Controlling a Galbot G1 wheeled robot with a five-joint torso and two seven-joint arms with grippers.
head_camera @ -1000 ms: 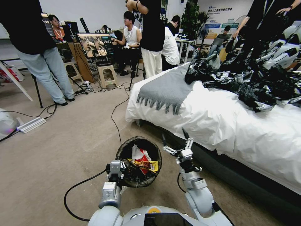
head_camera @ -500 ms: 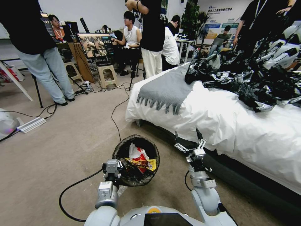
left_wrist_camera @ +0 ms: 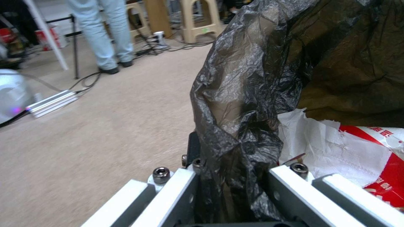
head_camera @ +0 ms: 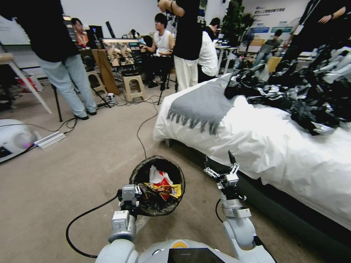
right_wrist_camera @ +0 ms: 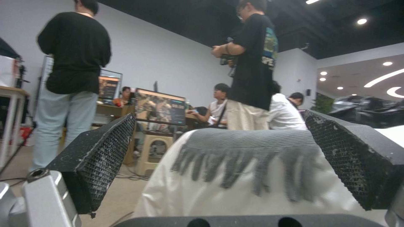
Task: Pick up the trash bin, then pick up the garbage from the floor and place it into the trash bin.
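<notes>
Left gripper (head_camera: 136, 193) clamped on trash bin (head_camera: 158, 185) rim (black liner pinched between fingers (left_wrist_camera: 294, 189)). Garbage (head_camera: 163, 183) inside bin, just beyond left gripper. Right gripper (head_camera: 221, 167) spread wide, beside bin, facing bed (head_camera: 263, 146).

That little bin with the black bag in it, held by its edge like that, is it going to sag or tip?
Probably a little. The left hand pinches only the rim of the trash bin, so it may tilt away from the grip. The crinkled liner looks thin and slippery. The wrappers inside look light, so it is probably not heavy.
</notes>
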